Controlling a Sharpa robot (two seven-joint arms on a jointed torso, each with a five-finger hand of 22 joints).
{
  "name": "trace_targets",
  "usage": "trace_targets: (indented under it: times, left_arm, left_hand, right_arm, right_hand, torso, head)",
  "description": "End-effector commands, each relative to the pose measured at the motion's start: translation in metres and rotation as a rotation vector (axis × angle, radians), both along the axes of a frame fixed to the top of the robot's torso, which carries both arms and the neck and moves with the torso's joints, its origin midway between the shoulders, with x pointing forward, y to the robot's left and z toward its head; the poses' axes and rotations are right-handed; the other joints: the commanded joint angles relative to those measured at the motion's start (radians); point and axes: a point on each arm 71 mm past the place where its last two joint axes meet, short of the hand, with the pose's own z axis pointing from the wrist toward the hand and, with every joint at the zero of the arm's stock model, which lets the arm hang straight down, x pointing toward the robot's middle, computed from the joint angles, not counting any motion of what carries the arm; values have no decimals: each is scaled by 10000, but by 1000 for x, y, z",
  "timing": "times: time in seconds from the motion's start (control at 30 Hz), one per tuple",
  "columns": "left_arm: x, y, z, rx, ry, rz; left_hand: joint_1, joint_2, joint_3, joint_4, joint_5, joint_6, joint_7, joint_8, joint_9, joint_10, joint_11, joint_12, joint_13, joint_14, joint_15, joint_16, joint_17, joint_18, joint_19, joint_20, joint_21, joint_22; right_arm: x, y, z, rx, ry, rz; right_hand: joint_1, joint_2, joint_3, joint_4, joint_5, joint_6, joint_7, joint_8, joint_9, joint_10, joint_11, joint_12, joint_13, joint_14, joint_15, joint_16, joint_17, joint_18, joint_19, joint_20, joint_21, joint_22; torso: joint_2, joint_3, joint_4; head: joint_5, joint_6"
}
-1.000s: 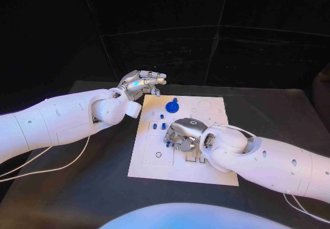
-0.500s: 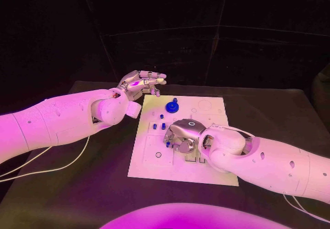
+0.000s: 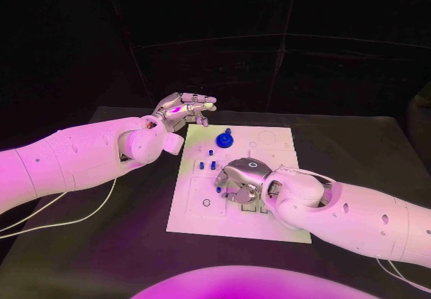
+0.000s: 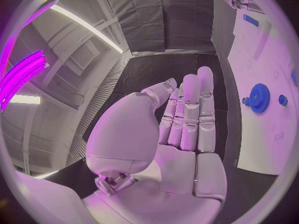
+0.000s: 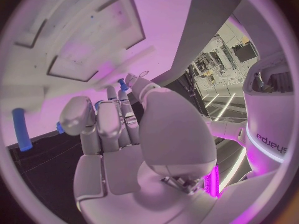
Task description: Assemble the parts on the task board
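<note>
Head view: right hand (image 3: 241, 182) over task board (image 3: 280, 221), perhaps touching.

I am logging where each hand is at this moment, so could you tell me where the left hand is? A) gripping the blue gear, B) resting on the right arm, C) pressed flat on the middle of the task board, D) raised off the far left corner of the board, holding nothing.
D: the left hand hangs by the far left corner of the task board, fingers apart and empty, away from the blue gear.
</note>
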Motion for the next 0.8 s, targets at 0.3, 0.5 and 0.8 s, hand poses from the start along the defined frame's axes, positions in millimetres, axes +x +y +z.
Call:
trace_targets:
  times: [0.3,0.5,0.8]
  left_arm:
    - [0,0,1,-90,-19,-106]
    - [0,1,0,-78,-3,-111]
    - [0,0,-1,-72,28,-163]
  left_hand:
    - [-92,-2,-41,-39,59,-89,1,65,3,-67,-1,32,-6,-50,1,35,-16,124,-63,5,-68,-9]
    - [-92,-2,-41,-39,59,-89,1,65,3,-67,-1,32,-6,-50,1,35,-16,124,-63,5,-68,-9]
    - [-87,-4,-45,-50,60,-102,3,70,3,-81,0,42,-6,-60,1,38,-18,125,-67,6,-71,-11]
  right_arm:
    - [8,-41,20,685,-526,-1230]
    - [26,-68,37,133,-777,-1998]
    - [43,-90,48,-766,-802,-2601]
  right_hand:
    - [-60,2,-113,-33,91,-47,-67,28,19,-94,-19,111,4,114,60,-132,-224,32,-69,76,-130,-163]
    - [-135,-34,-455,-72,-90,-231,-201,4,8,-385,-93,174,-10,76,8,-214,-381,53,-109,54,-209,-277]
    - [-154,16,-1058,-80,-140,-479,-390,8,13,-733,-95,244,-11,86,5,-233,-471,49,-98,53,-258,-327]
  torso:
    - [-14,1,-29]
    - [-10,2,-40]
    - [-3,-8,3]
  head:
    - [-192,209]
    - [-304,315]
    - [-407,384]
